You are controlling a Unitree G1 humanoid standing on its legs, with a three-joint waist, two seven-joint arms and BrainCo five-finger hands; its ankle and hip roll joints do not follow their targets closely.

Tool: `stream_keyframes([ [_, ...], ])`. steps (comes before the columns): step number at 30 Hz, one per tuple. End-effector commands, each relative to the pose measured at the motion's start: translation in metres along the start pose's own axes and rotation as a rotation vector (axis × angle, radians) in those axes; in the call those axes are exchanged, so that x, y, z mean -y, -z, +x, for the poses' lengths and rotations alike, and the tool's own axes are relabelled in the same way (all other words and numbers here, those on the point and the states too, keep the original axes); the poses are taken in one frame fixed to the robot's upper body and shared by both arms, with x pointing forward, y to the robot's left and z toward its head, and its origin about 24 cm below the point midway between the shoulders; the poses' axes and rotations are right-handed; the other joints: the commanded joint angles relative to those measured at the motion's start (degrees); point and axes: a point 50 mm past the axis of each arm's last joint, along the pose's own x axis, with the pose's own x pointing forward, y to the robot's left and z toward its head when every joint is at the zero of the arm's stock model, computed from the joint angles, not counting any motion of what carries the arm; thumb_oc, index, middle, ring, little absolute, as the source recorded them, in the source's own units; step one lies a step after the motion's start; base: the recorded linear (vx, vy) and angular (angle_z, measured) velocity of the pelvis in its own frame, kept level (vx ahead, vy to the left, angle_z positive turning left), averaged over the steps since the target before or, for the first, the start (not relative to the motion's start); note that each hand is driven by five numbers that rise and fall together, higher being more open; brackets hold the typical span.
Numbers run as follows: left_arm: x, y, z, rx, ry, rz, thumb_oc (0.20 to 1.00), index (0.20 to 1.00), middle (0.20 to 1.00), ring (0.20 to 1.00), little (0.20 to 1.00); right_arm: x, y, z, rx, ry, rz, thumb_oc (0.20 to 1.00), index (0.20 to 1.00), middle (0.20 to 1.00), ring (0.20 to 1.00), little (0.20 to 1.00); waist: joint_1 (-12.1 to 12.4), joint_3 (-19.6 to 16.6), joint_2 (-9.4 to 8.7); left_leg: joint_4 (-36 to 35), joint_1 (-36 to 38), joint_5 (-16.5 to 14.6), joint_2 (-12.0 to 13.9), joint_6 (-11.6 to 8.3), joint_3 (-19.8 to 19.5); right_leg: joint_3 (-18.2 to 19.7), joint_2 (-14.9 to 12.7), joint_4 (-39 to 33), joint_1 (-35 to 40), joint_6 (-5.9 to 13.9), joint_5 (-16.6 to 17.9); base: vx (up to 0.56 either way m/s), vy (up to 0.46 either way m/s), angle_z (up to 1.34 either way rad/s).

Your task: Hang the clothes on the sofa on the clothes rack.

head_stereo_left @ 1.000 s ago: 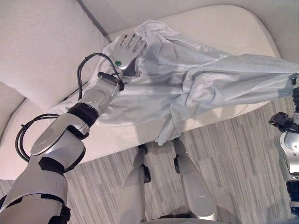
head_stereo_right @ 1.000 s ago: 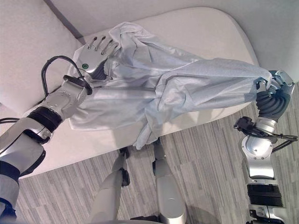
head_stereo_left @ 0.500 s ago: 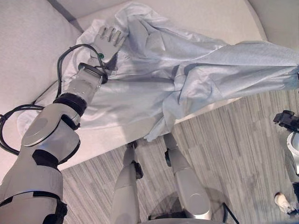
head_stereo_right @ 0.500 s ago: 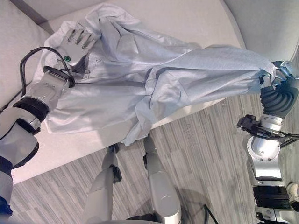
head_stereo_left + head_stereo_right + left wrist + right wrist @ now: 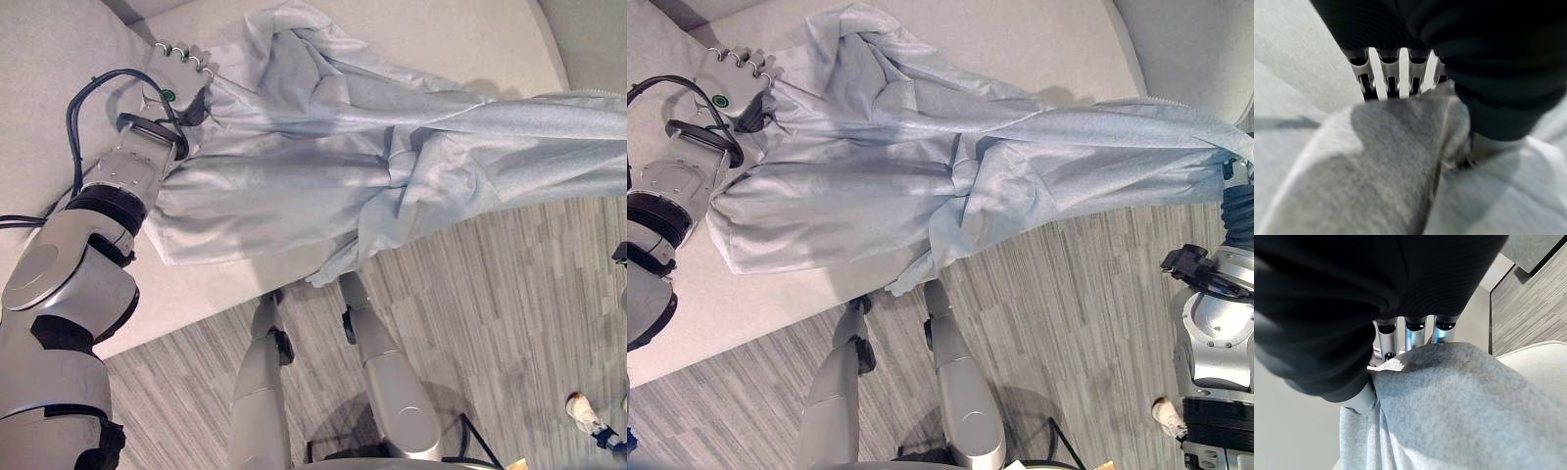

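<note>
A pale blue-grey garment (image 5: 323, 166) lies across the cream sofa's seat, its right end held up by my right hand. My left hand (image 5: 174, 78) is at the garment's upper left corner by the sofa back. Its fingers (image 5: 1396, 73) are curled over a fold of the cloth. My right hand (image 5: 1413, 330) is shut on the garment's other end, far out to the right above the floor. A loose part of the garment (image 5: 921, 264) droops from the middle. Much of the garment still lies on the sofa seat.
The sofa's seat and back cushion (image 5: 49, 98) lie under and behind the garment. Grey striped carpet (image 5: 490, 313) covers the floor to the right. A person's shoe (image 5: 588, 411) shows at the lower right.
The camera has shifted. My left hand's fingers, straight on the cloth before, are now curled on it. The garment is pulled wider and still lies largely on the seat.
</note>
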Motion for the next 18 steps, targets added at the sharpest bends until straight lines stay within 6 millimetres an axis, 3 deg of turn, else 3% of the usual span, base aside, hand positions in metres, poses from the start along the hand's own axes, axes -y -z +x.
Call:
stream_keyframes([
  [1, 0.003, 0.017, -0.001, -0.079, 0.039, -0.025, 0.200, 0.200, 0.200, 0.200, 0.200, 0.028, -0.032, 0.023, 0.187, 0.139, 0.045, 0.200, 0.200, 0.200, 0.200, 0.200, -0.2, -3.0, -0.51, -0.3, 0.1, -1.8, 2.8, -3.80, -4.7, -2.2, -1.3, 1.6, 2.1, 6.61, -3.8, -0.04, -0.010, -0.02],
  [7, -0.003, -0.005, 0.004, -0.076, -0.022, -0.153, 0.200, 0.200, 0.200, 0.200, 0.200, 0.022, -0.036, 0.024, 0.213, 0.147, 0.035, 0.200, 0.200, 0.200, 0.200, 0.200, 0.3, -3.4, -0.50, 0.0, 0.6, -2.0, 2.9, -3.99, -4.8, -2.7, -1.2, 2.0, 2.6, 6.57, -4.1, -0.02, -0.011, 0.00],
  [13, -0.017, -0.014, 0.003, -0.152, -0.169, -0.410, 0.200, 0.200, 0.200, 0.200, 0.200, 0.010, -0.017, 0.014, 0.125, 0.155, -0.044, 0.200, 0.200, 0.200, 0.200, 0.200, 2.9, -5.2, 0.81, -0.8, 4.2, -2.2, 2.5, -4.04, -4.9, -3.4, -1.5, 2.6, 5.9, 6.26, -5.5, 0.00, -0.052, -0.05],
  [15, -0.017, -0.014, 0.000, -0.171, -0.185, -0.454, 0.200, 0.200, 0.200, 0.200, 0.200, 0.007, -0.014, 0.014, 0.111, 0.152, -0.074, 0.200, 0.200, 0.200, 0.200, 0.200, 3.6, -5.7, 1.07, -1.2, 5.4, -2.1, 2.5, -4.06, -4.9, -3.6, -1.7, 2.7, 7.0, 6.21, -5.9, 0.03, -0.053, -0.05],
  [17, -0.023, -0.012, -0.008, -0.205, -0.270, -0.576, 0.200, 0.200, 0.200, 0.200, 0.200, 0.000, -0.008, 0.014, 0.082, 0.123, -0.117, 0.200, 0.200, 0.200, 0.200, 0.200, 5.9, -7.4, 1.77, -2.4, 9.8, -2.5, 2.3, -4.15, -4.8, -4.3, -2.0, 2.8, 10.9, 5.97, -7.3, 0.13, -0.102, 0.12],
  [18, -0.020, 0.006, -0.023, -0.276, -0.324, -0.630, 0.200, 0.200, 0.200, 0.200, 0.200, 0.002, -0.006, 0.007, 0.051, 0.071, -0.160, 0.200, 0.200, 0.200, 0.200, 0.200, 6.4, -8.6, 2.09, -3.9, 13.5, -2.3, 2.1, -4.23, -4.8, -4.5, -2.1, 2.8, 13.8, 5.92, -8.1, 0.21, -0.106, 0.12],
])
